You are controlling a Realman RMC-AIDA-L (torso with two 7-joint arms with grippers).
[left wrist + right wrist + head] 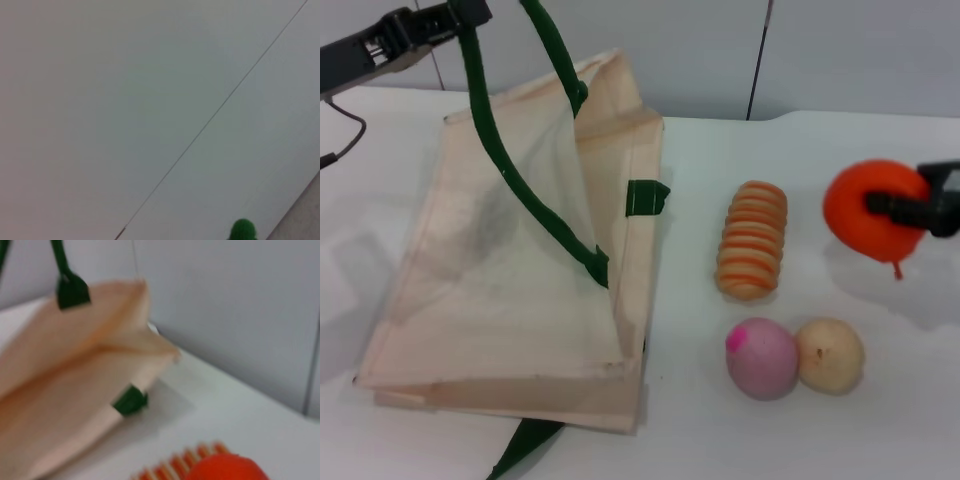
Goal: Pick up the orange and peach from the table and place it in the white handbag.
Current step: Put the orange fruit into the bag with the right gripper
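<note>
My right gripper (905,208) is clamping one orange (865,215) above the tabletop's (740,440) right edge; one peach (762,359) is lying near the front edge. My left gripper (460,15) is pinching one white handbag's (520,300) strap at the back-left corner, before a grey wall (670,50).

Table (720,440): white, smooth — faint soft shadows lie on it.
Wall (840,50): pale grey panels behind the table — thin dark vertical seams (757,60) divide them.
Light: even, diffuse.

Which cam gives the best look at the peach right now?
Head view. The peach shows whole there, magenta spot up, on the table touching the tan fruit, in front of the striped roll. The right wrist view catches only the roll, the orange and the white handbag; the left wrist view shows no peach either.
</note>
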